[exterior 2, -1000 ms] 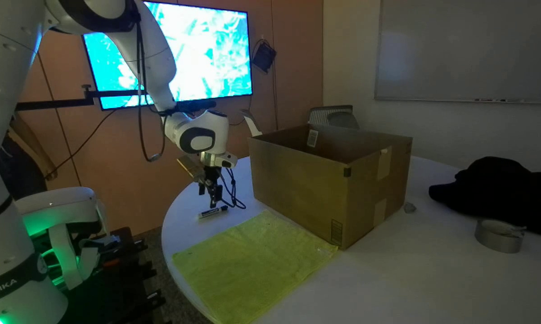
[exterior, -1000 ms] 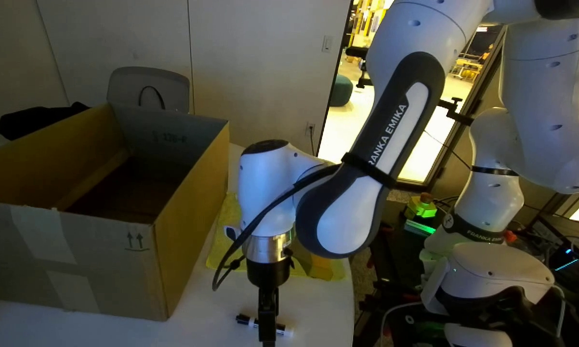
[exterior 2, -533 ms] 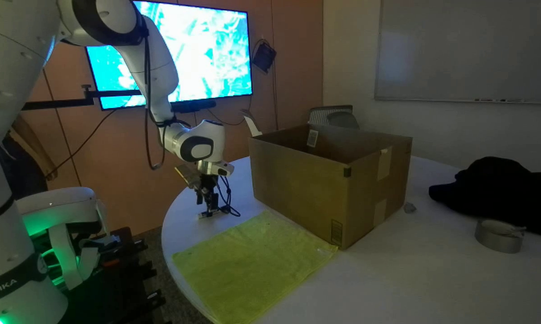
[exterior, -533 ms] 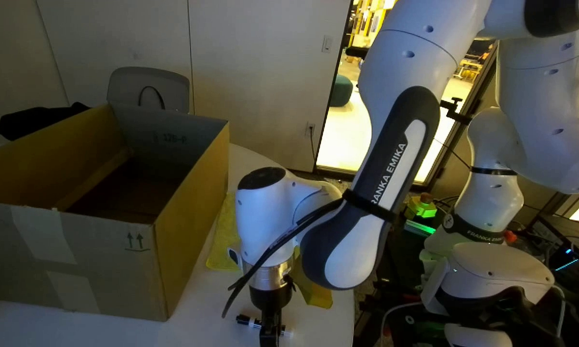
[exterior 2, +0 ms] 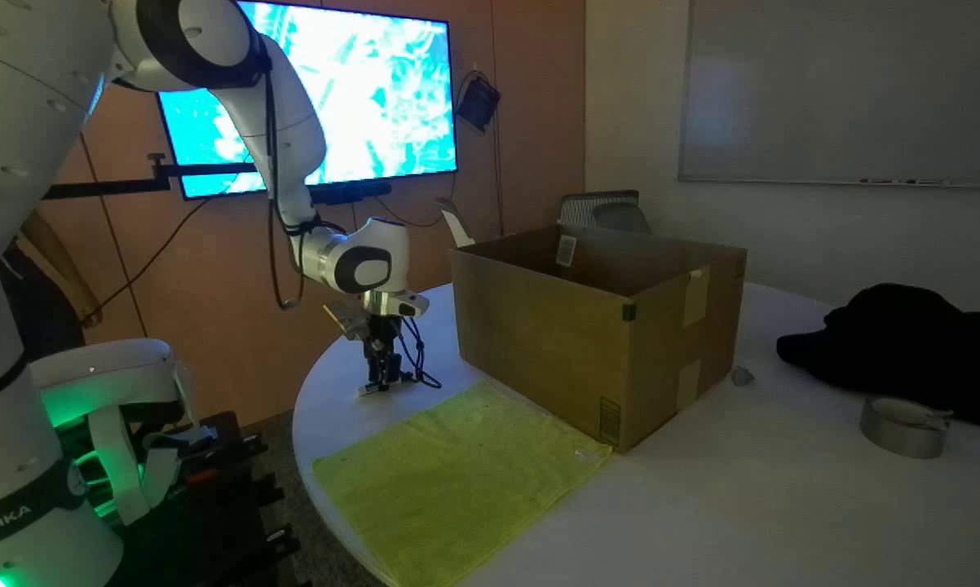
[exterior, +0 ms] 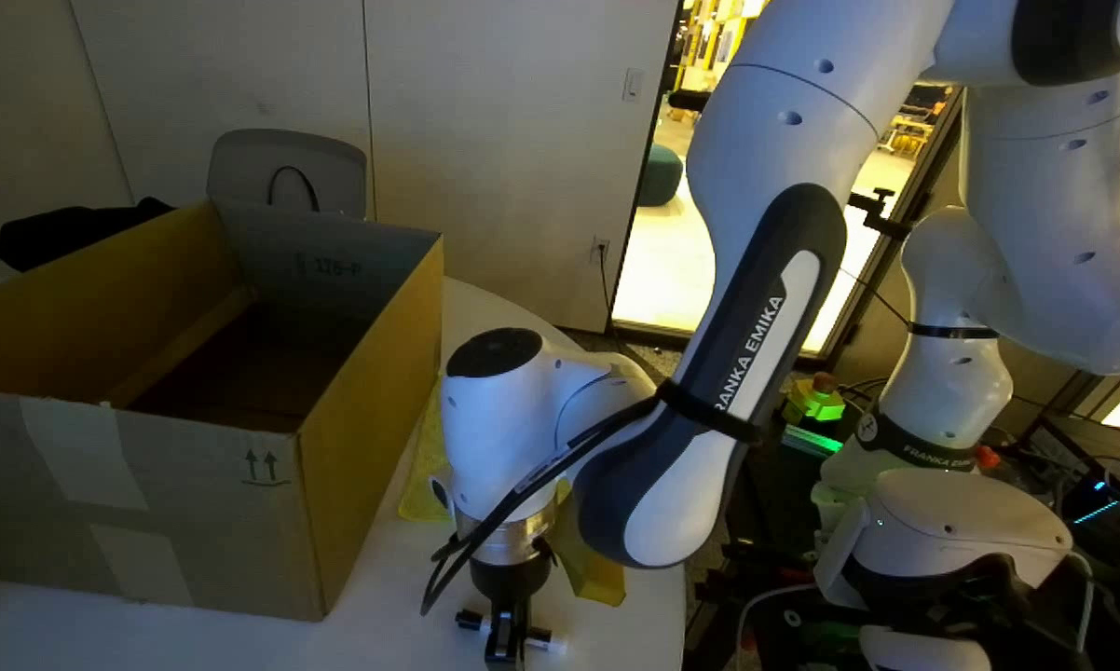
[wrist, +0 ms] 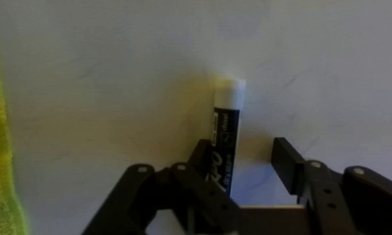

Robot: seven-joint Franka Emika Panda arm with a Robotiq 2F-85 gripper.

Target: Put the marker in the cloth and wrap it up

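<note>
The marker, white with a black label, lies on the white table and shows in the wrist view [wrist: 227, 130]. In an exterior view its black cap [exterior: 471, 621] and pale end stick out either side of the gripper; in an exterior view its pale end [exterior 2: 370, 390] shows. My gripper [wrist: 241, 143] is partly open, low at the table, with its fingers either side of the marker. The marker is close against the left finger; a gap shows to the right finger. It also shows in both exterior views [exterior: 504, 643] [exterior 2: 384, 379]. The yellow cloth [exterior 2: 457, 481] lies flat, apart from the marker.
A large open cardboard box [exterior 2: 539, 342] stands beside the cloth, against its far corner. A roll of tape [exterior 2: 903, 428] and a black garment [exterior 2: 906, 350] lie at the right. The round table's edge [exterior 2: 297, 416] is near the gripper.
My gripper has come down from above the marker to the table around it. The fingers look closer together in an exterior view. The marker and cloth have not visibly moved.
</note>
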